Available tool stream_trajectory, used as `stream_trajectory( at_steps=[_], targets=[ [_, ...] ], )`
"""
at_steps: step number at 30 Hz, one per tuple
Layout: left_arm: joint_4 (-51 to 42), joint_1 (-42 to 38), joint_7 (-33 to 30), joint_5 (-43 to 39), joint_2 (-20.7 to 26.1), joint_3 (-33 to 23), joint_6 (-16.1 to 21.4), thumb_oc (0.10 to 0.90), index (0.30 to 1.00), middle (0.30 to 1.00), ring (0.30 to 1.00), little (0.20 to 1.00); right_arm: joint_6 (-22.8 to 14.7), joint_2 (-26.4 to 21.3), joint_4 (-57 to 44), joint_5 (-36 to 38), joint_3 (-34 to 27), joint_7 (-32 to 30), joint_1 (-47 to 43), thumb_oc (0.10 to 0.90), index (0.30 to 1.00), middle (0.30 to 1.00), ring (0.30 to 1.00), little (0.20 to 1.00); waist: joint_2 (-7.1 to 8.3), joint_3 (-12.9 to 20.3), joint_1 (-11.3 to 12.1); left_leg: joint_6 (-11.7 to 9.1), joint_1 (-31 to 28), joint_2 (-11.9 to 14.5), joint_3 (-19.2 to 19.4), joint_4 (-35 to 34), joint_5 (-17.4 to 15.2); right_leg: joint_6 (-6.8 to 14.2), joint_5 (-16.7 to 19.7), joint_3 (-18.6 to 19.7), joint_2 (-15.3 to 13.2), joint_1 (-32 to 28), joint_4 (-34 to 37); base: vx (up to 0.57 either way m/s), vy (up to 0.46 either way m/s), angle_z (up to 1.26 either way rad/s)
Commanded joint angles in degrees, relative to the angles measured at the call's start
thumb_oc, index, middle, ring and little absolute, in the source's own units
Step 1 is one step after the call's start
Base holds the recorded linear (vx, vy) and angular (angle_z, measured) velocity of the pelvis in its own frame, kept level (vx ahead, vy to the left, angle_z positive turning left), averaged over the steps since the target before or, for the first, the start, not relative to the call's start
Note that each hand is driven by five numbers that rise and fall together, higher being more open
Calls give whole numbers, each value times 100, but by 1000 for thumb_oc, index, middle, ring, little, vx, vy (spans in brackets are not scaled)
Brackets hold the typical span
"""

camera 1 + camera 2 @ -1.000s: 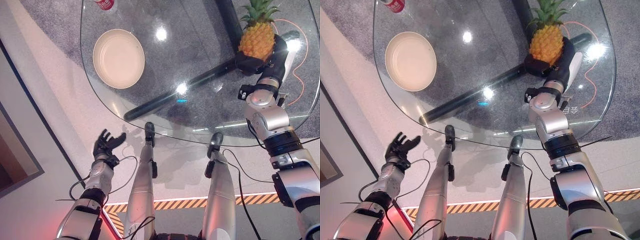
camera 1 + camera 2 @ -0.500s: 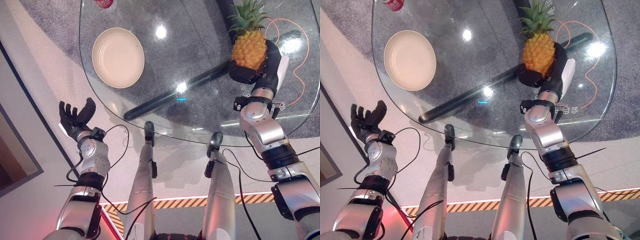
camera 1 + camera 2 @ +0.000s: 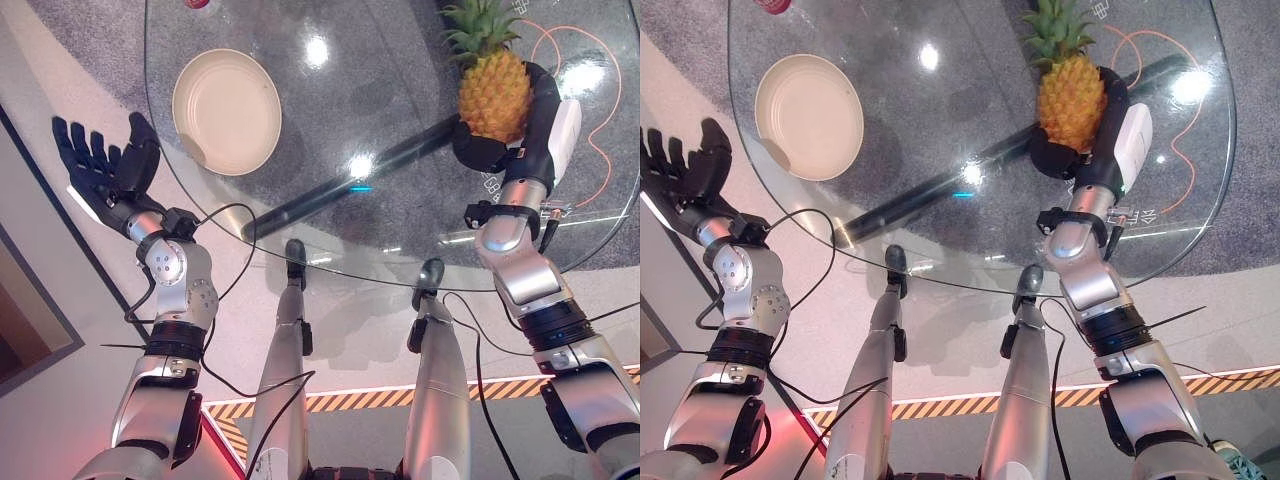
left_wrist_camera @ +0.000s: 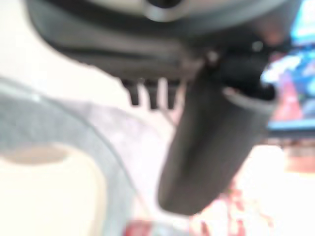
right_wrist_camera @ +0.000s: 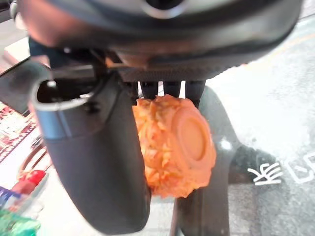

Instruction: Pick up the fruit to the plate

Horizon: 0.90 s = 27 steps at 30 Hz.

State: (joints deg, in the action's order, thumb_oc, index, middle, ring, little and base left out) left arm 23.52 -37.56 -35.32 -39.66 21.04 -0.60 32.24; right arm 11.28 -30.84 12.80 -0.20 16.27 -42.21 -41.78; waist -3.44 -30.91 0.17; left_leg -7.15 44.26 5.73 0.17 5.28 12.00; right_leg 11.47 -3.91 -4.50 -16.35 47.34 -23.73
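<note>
Orange pineapple (image 3: 493, 92) tilted, crown pointing away, clasped by right hand (image 3: 520, 130), left hand (image 3: 105, 170) spread.

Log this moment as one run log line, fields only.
right robot hand: shut on pineapple, above glass table | left robot hand: open, off table's left edge | plate: empty

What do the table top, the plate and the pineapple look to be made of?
Table top: clear glass, glossy; the floor and dark table legs show through it and lights glare on it. Plate: matte cream, perhaps ceramic or plastic; no glare, I can't say which. Pineapple, in the right hand: even orange rind and a smooth flat base in the right wrist view suggest a moulded plastic replica.
</note>
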Motion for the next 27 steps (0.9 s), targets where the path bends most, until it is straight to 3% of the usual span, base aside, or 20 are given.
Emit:
stream_trajectory(
  at_steps=[1,12,20,27],
  targets=[
    [-527,-309,326,476,333,-153,587,800,900,900,900,900,-766,-75,-832,-782,-412,-181,-328,100,300,300,300,200,256,111,56,-106,1,107,-34,472,-536,-90,1033,-307,96,-276,1081,14,-37,1],
    [-1110,-378,825,610,257,97,668,800,900,900,900,900,-1064,-19,-986,-997,-423,-177,-309,100,300,300,300,200,306,111,-1,-110,-3,113,-21,456,-554,-54,1080,-279,124,-295,1152,0,-7,0],
    [-1513,-567,1707,384,254,423,381,800,900,900,900,900,-1286,-30,-1340,-1127,-426,-36,-390,100,300,300,300,200,325,111,-59,-103,-20,113,-9,454,-560,-27,1109,-247,147,-305,1168,0,0,0],
    [-1786,-695,2412,-26,210,664,-179,800,900,900,900,900,-1376,-26,-1555,-1190,-396,48,-502,100,300,300,300,200,326,111,-100,-92,-33,114,25,456,-556,-12,1136,-228,157,-309,1177,0,0,0]
  ],
)
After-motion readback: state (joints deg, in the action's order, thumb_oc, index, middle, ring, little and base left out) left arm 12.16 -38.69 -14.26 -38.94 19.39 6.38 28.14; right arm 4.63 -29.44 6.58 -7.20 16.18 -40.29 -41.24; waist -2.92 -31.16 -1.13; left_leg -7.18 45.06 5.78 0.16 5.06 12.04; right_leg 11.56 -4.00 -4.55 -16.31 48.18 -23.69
